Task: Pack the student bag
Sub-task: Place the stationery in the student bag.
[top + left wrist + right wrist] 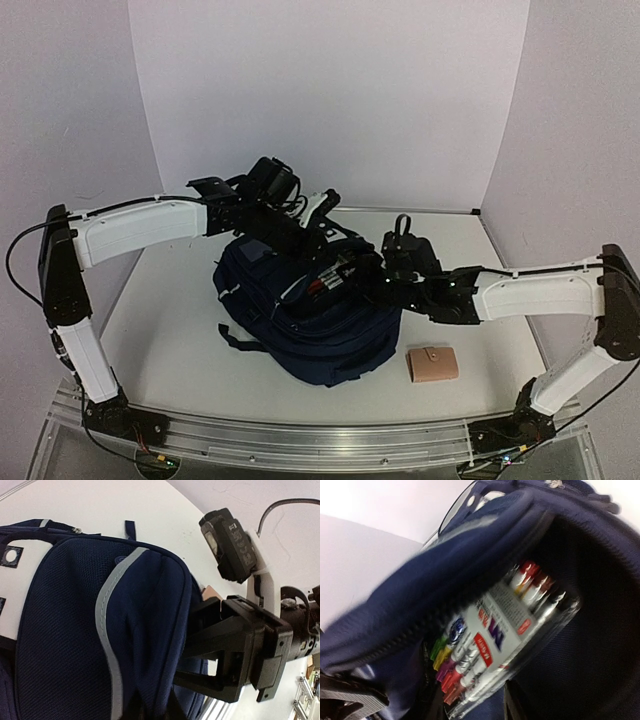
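Marker pack point(490, 642) half-hidden inside student bag point(395, 605)

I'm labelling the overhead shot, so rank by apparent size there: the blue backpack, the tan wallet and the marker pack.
1. student bag, clearly largest.
2. tan wallet.
3. marker pack, though unsure: it sits mostly hidden inside the bag, so only a sliver shows.

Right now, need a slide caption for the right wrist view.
Right wrist view: clear pack of coloured markers in the open mouth of the navy student bag.
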`<control>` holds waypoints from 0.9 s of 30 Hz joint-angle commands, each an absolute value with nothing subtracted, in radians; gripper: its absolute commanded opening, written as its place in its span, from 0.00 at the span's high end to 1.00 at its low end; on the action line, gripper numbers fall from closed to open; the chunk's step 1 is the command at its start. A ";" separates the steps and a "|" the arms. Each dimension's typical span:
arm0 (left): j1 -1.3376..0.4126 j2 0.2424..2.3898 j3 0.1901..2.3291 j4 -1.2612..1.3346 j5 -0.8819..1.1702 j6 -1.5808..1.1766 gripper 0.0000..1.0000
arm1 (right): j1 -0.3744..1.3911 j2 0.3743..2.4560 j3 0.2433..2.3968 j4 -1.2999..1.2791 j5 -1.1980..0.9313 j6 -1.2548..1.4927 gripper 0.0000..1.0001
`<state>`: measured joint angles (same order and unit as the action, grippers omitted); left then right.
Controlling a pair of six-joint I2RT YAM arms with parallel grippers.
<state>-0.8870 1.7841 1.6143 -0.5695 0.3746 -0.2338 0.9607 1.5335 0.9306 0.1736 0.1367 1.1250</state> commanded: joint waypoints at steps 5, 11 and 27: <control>-0.890 1.659 1.499 -0.417 0.620 -0.196 0.28 | 0.946 1.209 0.808 -0.042 0.417 1.095 0.33; -0.885 1.483 1.293 -0.289 0.524 -0.249 0.12 | 0.932 1.099 0.818 -0.163 0.483 1.035 0.22; -0.752 1.272 0.868 -0.247 0.333 -0.461 0.35 | 0.929 1.310 0.968 -0.114 0.094 0.944 0.32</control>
<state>-0.7467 1.2808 0.8744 -0.2886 0.3361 -0.4356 0.9298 1.2789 0.8962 -0.1568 0.1971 0.9867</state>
